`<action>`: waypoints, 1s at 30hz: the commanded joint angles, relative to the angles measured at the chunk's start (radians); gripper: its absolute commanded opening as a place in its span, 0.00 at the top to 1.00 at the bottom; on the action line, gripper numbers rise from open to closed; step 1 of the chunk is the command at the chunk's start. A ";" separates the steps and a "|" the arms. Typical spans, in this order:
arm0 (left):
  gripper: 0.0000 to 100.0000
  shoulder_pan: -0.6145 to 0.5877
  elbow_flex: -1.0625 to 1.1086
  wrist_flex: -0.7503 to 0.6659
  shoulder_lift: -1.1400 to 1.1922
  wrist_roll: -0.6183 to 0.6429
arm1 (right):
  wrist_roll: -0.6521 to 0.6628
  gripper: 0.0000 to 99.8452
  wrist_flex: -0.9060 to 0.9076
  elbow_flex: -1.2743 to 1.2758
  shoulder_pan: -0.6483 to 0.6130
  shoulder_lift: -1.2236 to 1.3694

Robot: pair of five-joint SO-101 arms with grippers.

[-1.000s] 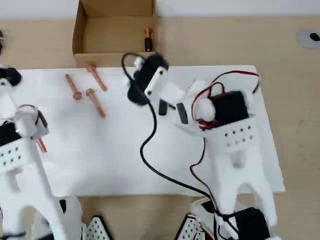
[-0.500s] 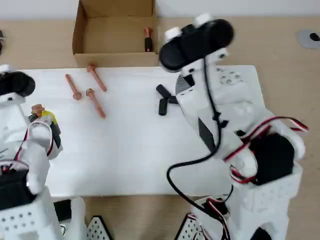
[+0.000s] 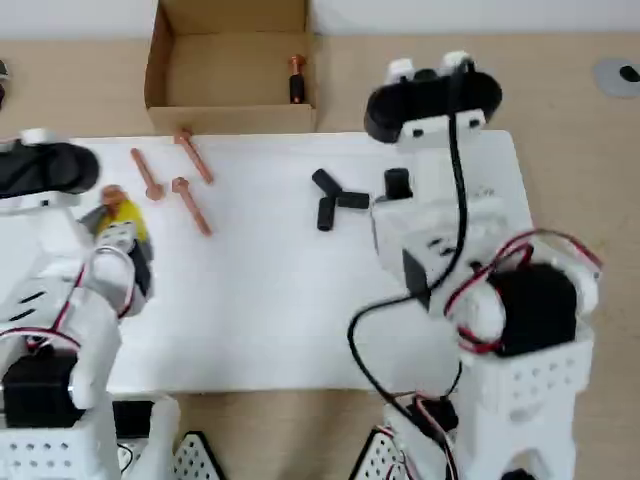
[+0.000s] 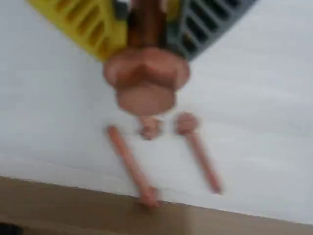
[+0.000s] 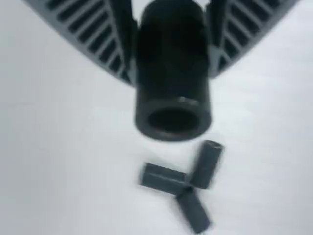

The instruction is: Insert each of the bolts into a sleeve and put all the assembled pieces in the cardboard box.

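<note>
My left gripper (image 4: pixel 146 19) is shut on a copper bolt (image 4: pixel 145 83), head outward, held above the white mat; in the high view that bolt (image 3: pixel 112 196) sits at the left arm's tip. Three loose copper bolts (image 3: pixel 188 204) lie on the mat near the box, also seen below the held bolt (image 4: pixel 198 152). My right gripper (image 5: pixel 171 29) is shut on a black sleeve (image 5: pixel 172 88), its open end facing out; the high view shows this sleeve (image 3: pixel 398 184) raised. Three black sleeves (image 3: pixel 331 199) lie clustered mid-mat (image 5: pixel 183 181). The cardboard box (image 3: pixel 158 60) holds one assembled piece (image 3: pixel 296 78).
The white mat (image 3: pixel 260 290) covers most of the wooden table (image 3: pixel 570 110). A black cable (image 3: pixel 372 330) hangs from the right arm over the mat. A grey disc (image 3: pixel 618 74) lies at the far right corner.
Both arms have lifted. The left arm rose with a bolt in its gripper, the right arm came up off the sleeve cluster holding a sleeve.
</note>
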 commanded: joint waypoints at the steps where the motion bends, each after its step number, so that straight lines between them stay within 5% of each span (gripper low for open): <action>1: 0.99 0.075 0.009 -0.032 -0.010 0.063 | -0.061 0.99 -0.086 0.091 -0.084 -0.110; 9: 0.98 0.124 0.018 -0.063 -0.018 0.141 | -0.058 0.99 -0.491 0.518 -0.282 -0.456; 20: 0.99 0.118 0.012 -0.094 -0.021 0.155 | -0.058 0.99 -1.267 1.365 -0.317 -0.871; 30: 0.99 0.126 0.014 -0.212 -0.021 0.313 | -0.058 0.99 -1.433 1.690 -0.317 -1.049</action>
